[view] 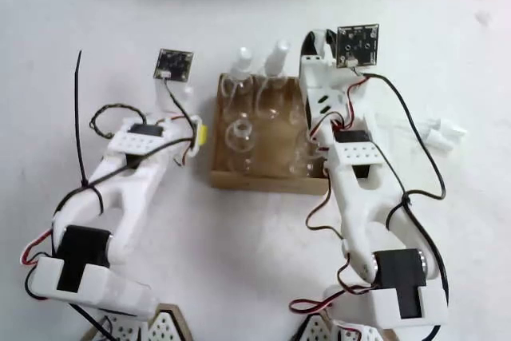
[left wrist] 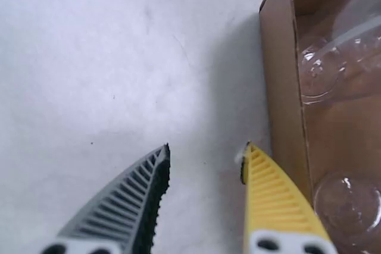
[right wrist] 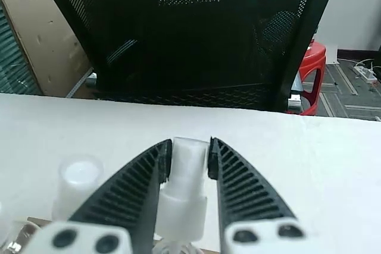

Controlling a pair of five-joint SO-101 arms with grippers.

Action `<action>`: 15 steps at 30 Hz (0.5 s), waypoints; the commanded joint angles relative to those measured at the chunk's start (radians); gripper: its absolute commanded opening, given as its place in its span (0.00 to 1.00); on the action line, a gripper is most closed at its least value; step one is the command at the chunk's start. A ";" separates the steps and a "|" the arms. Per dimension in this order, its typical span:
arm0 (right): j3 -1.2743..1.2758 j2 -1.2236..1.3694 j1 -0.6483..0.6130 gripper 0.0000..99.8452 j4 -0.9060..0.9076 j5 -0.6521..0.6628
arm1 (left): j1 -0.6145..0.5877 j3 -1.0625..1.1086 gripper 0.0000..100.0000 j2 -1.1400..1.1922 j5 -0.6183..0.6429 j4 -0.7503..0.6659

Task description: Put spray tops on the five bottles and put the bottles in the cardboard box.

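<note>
The cardboard box (view: 263, 180) sits mid-table between the arms. Two clear bottles with white spray tops (view: 242, 60) (view: 278, 53) stand at its far side, and open-necked clear bottles (view: 239, 135) lie nearer. My right gripper (view: 314, 42) is over the box's far right corner. Its black fingers (right wrist: 189, 144) are shut on the white spray top (right wrist: 188, 173) of a third bottle; another topped bottle (right wrist: 76, 179) stands beside it. My left gripper (left wrist: 205, 150) hangs open over bare table just outside the box's left wall (left wrist: 278, 87). Clear bottles (left wrist: 324, 72) (left wrist: 348, 206) show inside.
Loose white spray tops (view: 443, 129) lie on the table right of the right arm. A black cable (view: 80, 117) trails by the left arm. A black mesh chair (right wrist: 196, 34) and a red stool (right wrist: 312, 75) stand beyond the table's far edge.
</note>
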 commanded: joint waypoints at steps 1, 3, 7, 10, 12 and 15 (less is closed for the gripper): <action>-0.006 -0.042 -0.010 0.02 -0.022 -0.006 | 0.012 -0.061 0.19 -0.008 -0.014 -0.021; -0.005 -0.042 -0.010 0.02 -0.018 -0.006 | 0.012 -0.061 0.19 -0.008 -0.014 -0.021; 0.011 -0.050 -0.010 0.08 -0.016 0.002 | 0.012 -0.061 0.19 -0.008 -0.014 -0.021; 0.028 -0.067 -0.012 0.16 -0.018 0.002 | 0.012 -0.061 0.19 -0.008 -0.014 -0.021; 0.029 -0.079 -0.012 0.17 -0.016 0.002 | 0.012 -0.061 0.19 -0.008 -0.014 -0.021; 0.037 -0.101 -0.010 0.15 -0.016 -0.003 | 0.012 -0.061 0.19 -0.008 -0.015 -0.021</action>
